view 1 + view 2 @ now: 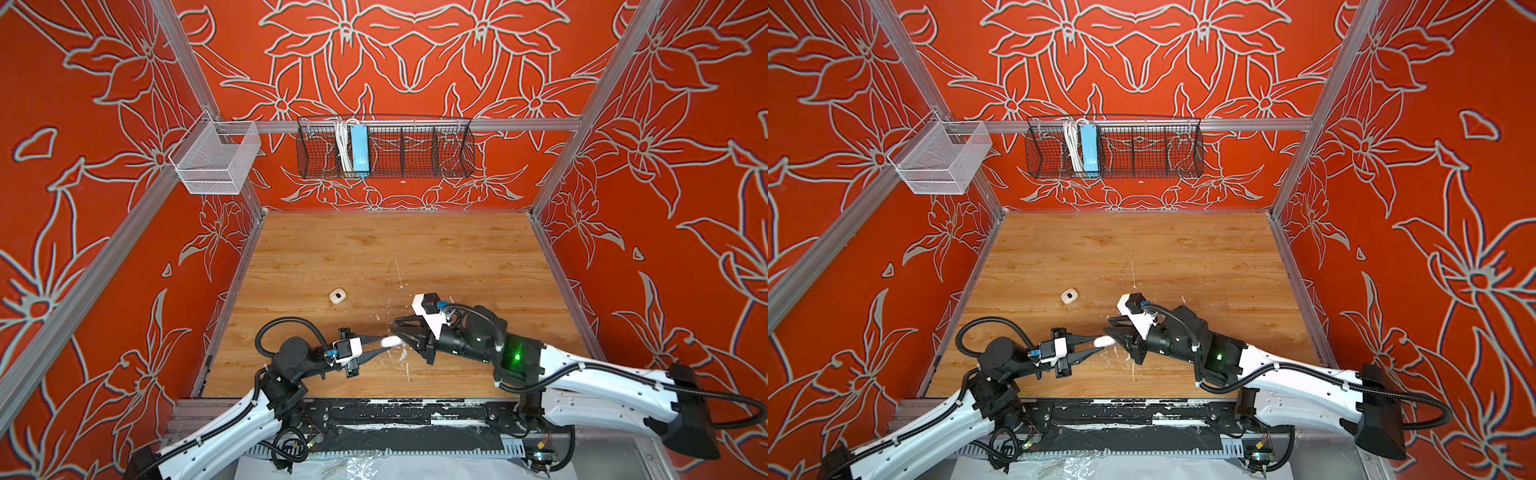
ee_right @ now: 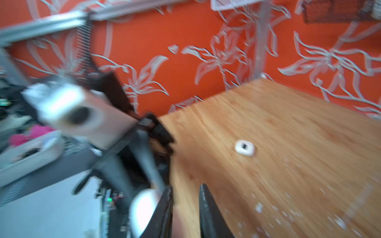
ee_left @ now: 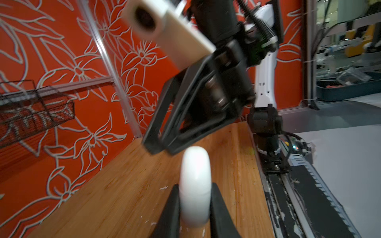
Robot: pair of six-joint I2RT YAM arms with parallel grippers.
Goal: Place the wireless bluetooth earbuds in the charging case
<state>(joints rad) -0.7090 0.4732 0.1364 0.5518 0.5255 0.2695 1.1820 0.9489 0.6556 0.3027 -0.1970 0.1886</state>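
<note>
My left gripper [image 1: 384, 344] [image 1: 1098, 345] [image 3: 194, 189] is shut on a smooth white oval charging case [image 1: 391, 341] [image 1: 1105, 341] [image 3: 195, 175], closed and held just above the wooden table near its front. My right gripper [image 1: 395, 326] [image 1: 1108, 325] [image 2: 186, 186] hovers at the case's far end with its jaws a narrow gap apart and only wood between them. The case [image 2: 144, 208] lies just outside one right finger. A second small white case with a dark mark [image 1: 337, 296] [image 1: 1069, 296] [image 2: 245, 148] rests on the table behind. The earbuds are out of view.
A black wire basket [image 1: 384, 147] holding a blue power strip hangs on the back wall. A white mesh basket [image 1: 216, 160] hangs at the left corner. White paint flecks [image 1: 403, 354] dot the wood under the grippers. A black rail [image 1: 395, 415] runs along the table's front edge.
</note>
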